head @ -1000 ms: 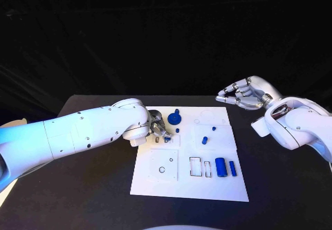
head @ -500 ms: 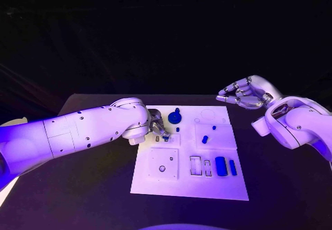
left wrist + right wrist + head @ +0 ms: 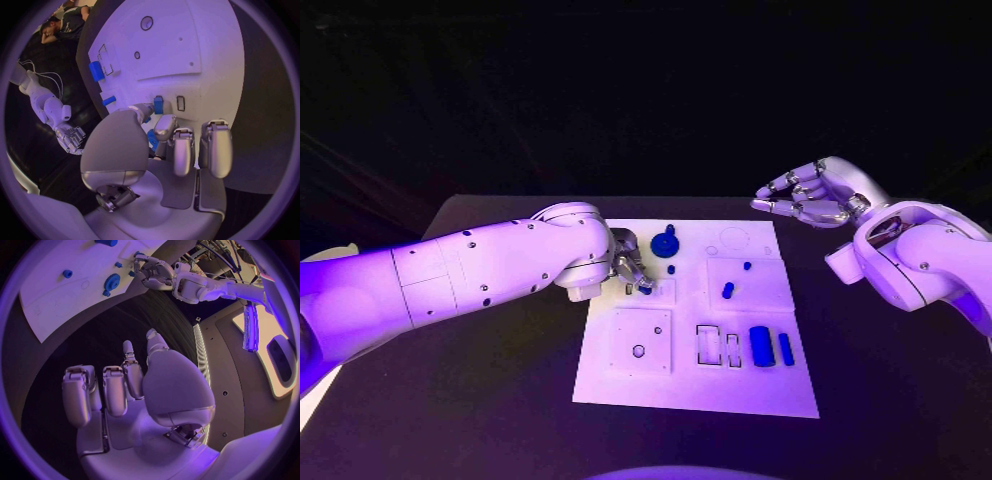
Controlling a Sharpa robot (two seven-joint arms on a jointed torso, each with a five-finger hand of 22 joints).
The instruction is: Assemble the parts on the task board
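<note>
Smooth white arm shells (image 3: 459, 275) — dotted with small dark screws — silver-fingered robot hand (image 3: 805, 200).

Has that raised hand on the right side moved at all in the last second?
No. The right hand hangs in the same spot beyond the task board's far right corner, fingers curled and holding nothing, just as a second ago.

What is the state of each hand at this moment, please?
Left hand: pinches a small blue part over the task board.
Right hand: holds nothing, fingers curled, raised off the board.
</note>
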